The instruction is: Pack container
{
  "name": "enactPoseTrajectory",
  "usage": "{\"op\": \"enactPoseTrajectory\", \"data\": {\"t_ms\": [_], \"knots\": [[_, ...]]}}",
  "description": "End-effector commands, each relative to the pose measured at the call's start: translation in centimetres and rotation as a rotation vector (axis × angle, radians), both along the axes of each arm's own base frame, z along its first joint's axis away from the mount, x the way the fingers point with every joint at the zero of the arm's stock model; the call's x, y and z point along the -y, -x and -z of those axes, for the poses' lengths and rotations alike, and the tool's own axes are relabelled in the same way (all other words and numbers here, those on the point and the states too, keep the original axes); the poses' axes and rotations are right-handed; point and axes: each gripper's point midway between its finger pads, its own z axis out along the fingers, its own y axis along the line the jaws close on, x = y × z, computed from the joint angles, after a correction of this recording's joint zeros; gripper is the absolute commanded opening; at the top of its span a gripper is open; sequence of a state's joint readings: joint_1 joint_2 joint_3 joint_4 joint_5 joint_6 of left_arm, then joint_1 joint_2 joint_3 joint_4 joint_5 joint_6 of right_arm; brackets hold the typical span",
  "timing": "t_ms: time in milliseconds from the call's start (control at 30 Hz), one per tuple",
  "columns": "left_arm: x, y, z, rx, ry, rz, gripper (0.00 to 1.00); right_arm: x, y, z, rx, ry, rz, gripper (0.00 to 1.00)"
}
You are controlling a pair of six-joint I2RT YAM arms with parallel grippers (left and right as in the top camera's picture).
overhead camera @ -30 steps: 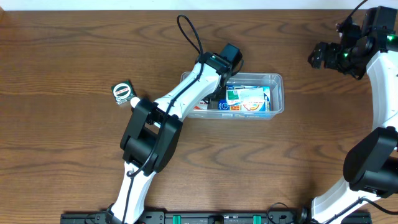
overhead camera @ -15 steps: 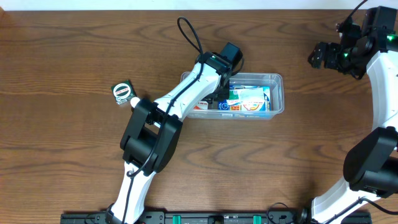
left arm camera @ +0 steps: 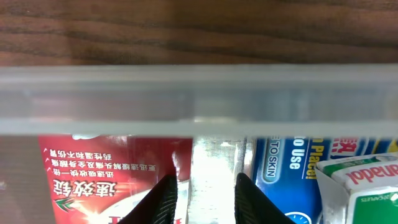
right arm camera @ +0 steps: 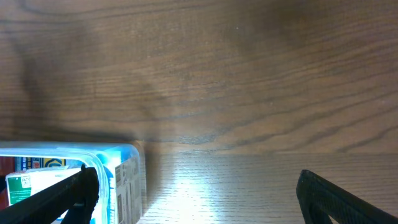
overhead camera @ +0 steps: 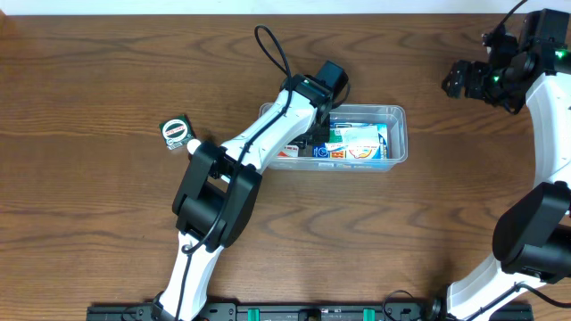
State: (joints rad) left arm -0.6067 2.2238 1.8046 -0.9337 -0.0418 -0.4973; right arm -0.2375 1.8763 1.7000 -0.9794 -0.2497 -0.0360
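Nothing much has shifted over the last second: my left arm stays bent over the tub, my right stays parked, and the packages inside sit as they did.

Far out at 9 o'clock on the brown wooden table (overhead camera: 107, 205) lies a small green-and-white packet with a dark edge (overhead camera: 176, 134), right beside a white-capped bottle.

My left gripper (left arm camera: 200, 199) hangs inside the left end of the clear plastic rectangular tub (overhead camera: 399, 134). Its fingers (left arm camera: 163, 199) are a narrow gap apart with nothing between them, only the tub's floor showing through. A red packet with white print (left arm camera: 106, 180) sits just left of them, a blue-and-white carton (left arm camera: 286, 168) just right, and a green-and-white box (left arm camera: 360, 186) beyond that.

The tub is at the table's middle, its long axis running 9 to 3 o'clock.

My right gripper (overhead camera: 459, 80) hovers at 2 o'clock from the tub, spread wide and empty.

I judge the loose packet to be next. It lies at 9 o'clock from my left fingers, so the left arm is much the nearer one.
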Motion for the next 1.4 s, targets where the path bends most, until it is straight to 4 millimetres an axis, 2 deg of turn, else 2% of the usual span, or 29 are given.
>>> {"op": "enactPoseTrajectory", "data": {"t_ms": [0,167,233,300,367,433,533,600,667,733,800,867,900,1000,1133,1367], "knots": [[-1.7,-0.5,0.4,-0.006,-0.056,-0.016,0.31,0.2,0.0,0.0,0.0,-0.003,0.008,0.99],[-2.7,-1.2,-1.3,0.002,-0.075,0.015,0.32,0.2,0.0,0.0,0.0,-0.003,0.008,0.99],[-3.1,-1.5,-2.8,0.018,-0.066,0.017,0.32,0.2,0.0,0.0,0.0,-0.003,0.008,0.99],[-3.2,-1.9,-4.8,0.046,-0.052,0.025,0.32,0.2,0.0,0.0,0.0,-0.003,0.008,0.99],[-3.3,-2.1,-7.7,0.088,-0.035,0.057,0.31,0.2,0.0,0.0,0.0,-0.003,0.008,0.99],[-3.6,-2.3,-10.7,0.142,-0.03,0.102,0.43,0.2,0.0,0.0,0.0,-0.003,0.008,0.99],[-6.4,-2.7,-15.6,0.266,-0.1,0.036,0.47,0.2,0.0,0.0,0.0,-0.003,0.008,0.99],[-9.3,-2.8,-18.9,0.347,-0.128,-0.058,0.5,0.2,0.0,0.0,0.0,-0.003,0.008,0.99],[-11.9,-3.0,-21.0,0.387,-0.12,-0.12,0.54,0.2,0.0,0.0,0.0,-0.003,0.008,0.99],[-15.6,-3.5,-22.2,0.409,-0.118,-0.215,0.58,0.2,0.0,0.0,0.0,-0.003,0.008,0.99],[-18.6,-4.1,-22.1,0.398,-0.116,-0.285,0.63,0.2,0.0,0.0,0.0,-0.003,0.008,0.99],[-21.5,-4.7,-20.8,0.353,-0.099,-0.352,0.65,0.2,0.0,0.0,0.0,-0.003,0.008,0.99],[-22.9,-5.0,-19.7,0.319,-0.081,-0.386,0.66,0.2,0.0,0.0,0.0,-0.003,0.008,0.99],[-25.4,-5.6,-16.8,0.229,-0.029,-0.452,0.66,0.2,0.0,0.0,0.0,-0.003,0.008,0.99],[-27.7,-5.8,-12.6,0.116,-0.032,-0.507,0.66,0.2,0.0,0.0,0.0,-0.003,0.008,0.99],[-29.4,-5.6,-6.6,-0.036,-0.069,-0.543,0.74,0.2,0.0,0.0,0.0,-0.003,0.008,0.99]]}}
